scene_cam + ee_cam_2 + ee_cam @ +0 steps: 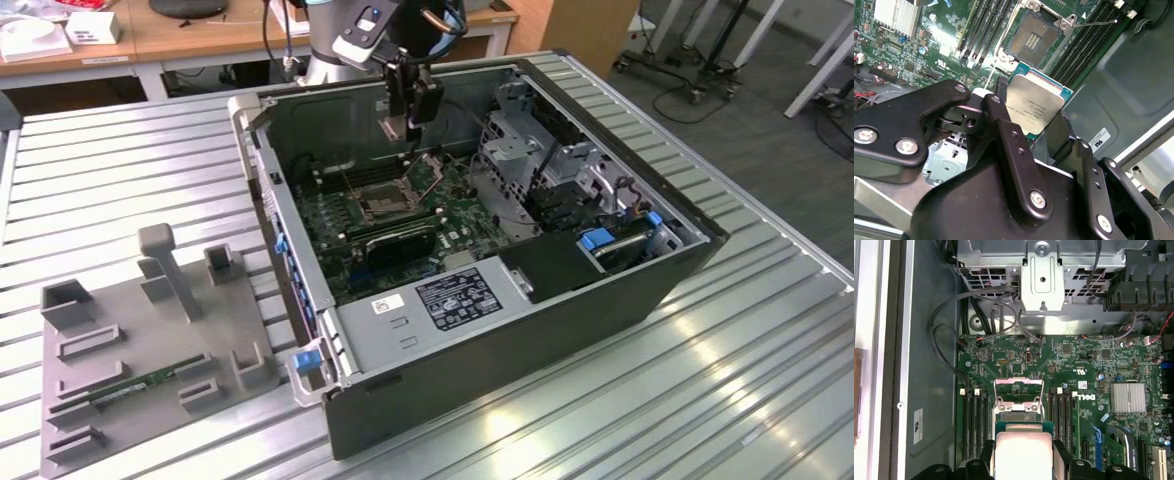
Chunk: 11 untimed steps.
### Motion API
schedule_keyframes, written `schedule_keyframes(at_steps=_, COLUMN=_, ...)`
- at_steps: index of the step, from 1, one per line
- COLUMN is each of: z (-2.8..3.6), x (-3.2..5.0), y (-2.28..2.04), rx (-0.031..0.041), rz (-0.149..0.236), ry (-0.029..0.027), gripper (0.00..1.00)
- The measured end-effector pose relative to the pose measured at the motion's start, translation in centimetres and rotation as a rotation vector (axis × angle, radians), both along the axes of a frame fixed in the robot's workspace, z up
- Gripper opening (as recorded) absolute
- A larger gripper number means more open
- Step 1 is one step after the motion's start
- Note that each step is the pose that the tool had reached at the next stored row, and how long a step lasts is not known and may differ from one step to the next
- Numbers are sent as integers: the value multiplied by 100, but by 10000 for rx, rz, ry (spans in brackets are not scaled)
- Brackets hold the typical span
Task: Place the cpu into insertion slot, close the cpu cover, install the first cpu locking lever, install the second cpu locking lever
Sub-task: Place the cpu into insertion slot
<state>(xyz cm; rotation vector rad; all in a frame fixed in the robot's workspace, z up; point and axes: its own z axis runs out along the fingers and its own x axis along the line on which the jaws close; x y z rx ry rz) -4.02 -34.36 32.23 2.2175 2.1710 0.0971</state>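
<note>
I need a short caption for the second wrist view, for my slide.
The claw holds the chip over the green board, close to the open, empty socket.

Open computer case (534, 330) on slatted table (747, 400); grey fixture block (134, 340) at exterior view's left; green motherboard (1054, 362) inside.

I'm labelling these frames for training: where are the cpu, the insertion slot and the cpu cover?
cpu (1035, 106): second wrist view, middle of its metal top.
insertion slot (1033, 41): second wrist view, dark contact field.
cpu cover (1019, 383): first wrist view, raised frame's crossbar.
</note>
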Motion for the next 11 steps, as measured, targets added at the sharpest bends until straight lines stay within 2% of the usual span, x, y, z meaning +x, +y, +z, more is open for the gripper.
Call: schedule_keyframes(at_steps=11, z=-16, x=0, y=0, rx=4, rz=1, ry=-2, gripper=54)
